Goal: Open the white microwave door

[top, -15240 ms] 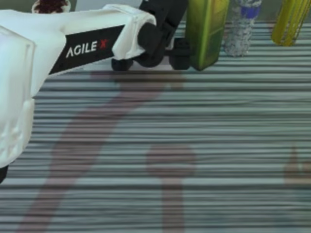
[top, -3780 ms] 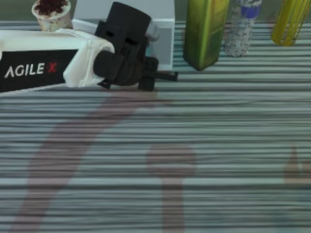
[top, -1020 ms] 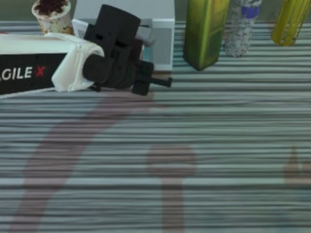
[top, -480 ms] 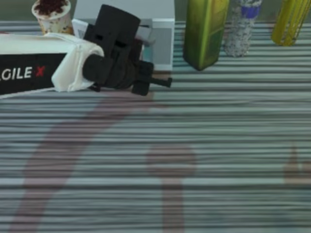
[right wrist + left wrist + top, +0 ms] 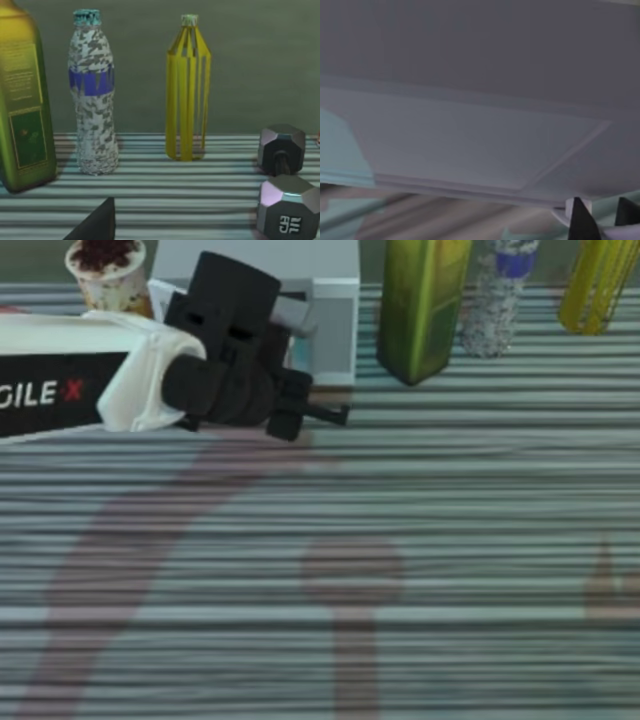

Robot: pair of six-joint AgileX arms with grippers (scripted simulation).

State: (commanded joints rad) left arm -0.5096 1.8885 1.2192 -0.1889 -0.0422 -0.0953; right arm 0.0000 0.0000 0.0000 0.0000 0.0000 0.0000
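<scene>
The white microwave stands at the back of the table, left of centre. My left arm reaches in from the left, and its black left gripper is in front of the microwave's opening. The door is swung outward toward the left, mostly hidden under the gripper. Its grey window fills the left wrist view. The left gripper is shut on the door's free edge, with pale teal floor beside it. The right gripper shows only as a dark corner, parked out of the top view.
A dessert cup sits left of the microwave. To its right stand a green bottle, a clear water bottle and a yellow bottle. A dark dumbbell lies near the right arm.
My left arm has drawn back to the left over the last second, and the gripper and door edge have moved left with it. The door stands wider open than several seconds ago.
</scene>
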